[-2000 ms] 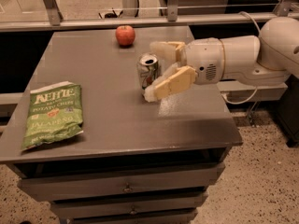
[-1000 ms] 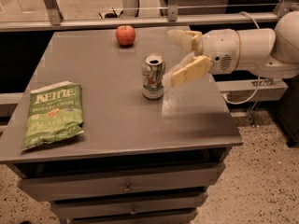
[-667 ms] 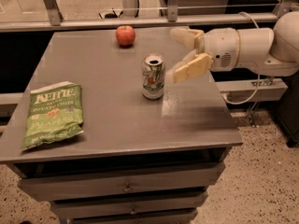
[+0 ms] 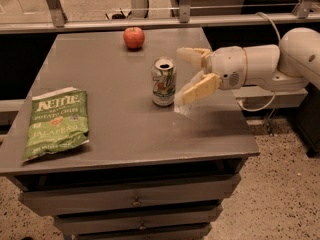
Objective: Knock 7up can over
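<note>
The 7up can (image 4: 163, 82) stands upright near the middle of the grey table (image 4: 125, 129), silver-white with green lettering and a red dot. My gripper (image 4: 186, 75) comes in from the right on a white arm and sits just right of the can, close to it, at can height. Its two cream fingers are spread open, one behind the can's right side (image 4: 190, 56) and one in front (image 4: 200, 89). Nothing is held between them.
A red apple (image 4: 134, 37) sits at the table's far edge. A green Kettle chip bag (image 4: 56, 121) lies flat at the front left. Drawers run below the tabletop. A rail and cables are behind the table.
The gripper first drew back to the right, away from the can, and has now come back left, close beside it. The can still stands upright in the same spot.
</note>
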`<action>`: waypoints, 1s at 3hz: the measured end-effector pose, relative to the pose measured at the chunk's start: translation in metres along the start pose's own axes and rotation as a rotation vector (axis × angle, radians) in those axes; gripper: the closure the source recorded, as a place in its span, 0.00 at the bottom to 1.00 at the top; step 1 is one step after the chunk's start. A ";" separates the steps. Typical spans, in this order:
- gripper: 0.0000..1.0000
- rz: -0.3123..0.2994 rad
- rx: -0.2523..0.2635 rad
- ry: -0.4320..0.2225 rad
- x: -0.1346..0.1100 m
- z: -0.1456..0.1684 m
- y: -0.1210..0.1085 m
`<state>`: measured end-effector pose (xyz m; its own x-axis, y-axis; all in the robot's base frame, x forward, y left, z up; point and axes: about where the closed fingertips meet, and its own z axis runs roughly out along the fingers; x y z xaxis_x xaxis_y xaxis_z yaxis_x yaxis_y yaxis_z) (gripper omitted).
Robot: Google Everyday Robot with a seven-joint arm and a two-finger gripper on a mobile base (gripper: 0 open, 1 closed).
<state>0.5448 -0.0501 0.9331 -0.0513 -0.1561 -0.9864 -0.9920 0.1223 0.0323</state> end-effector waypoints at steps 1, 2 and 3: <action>0.00 0.013 -0.053 -0.003 0.006 0.013 0.024; 0.00 0.017 -0.113 -0.026 0.000 0.030 0.050; 0.00 0.004 -0.203 -0.059 -0.019 0.051 0.088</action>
<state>0.4640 0.0134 0.9469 -0.0541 -0.0980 -0.9937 -0.9950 -0.0780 0.0619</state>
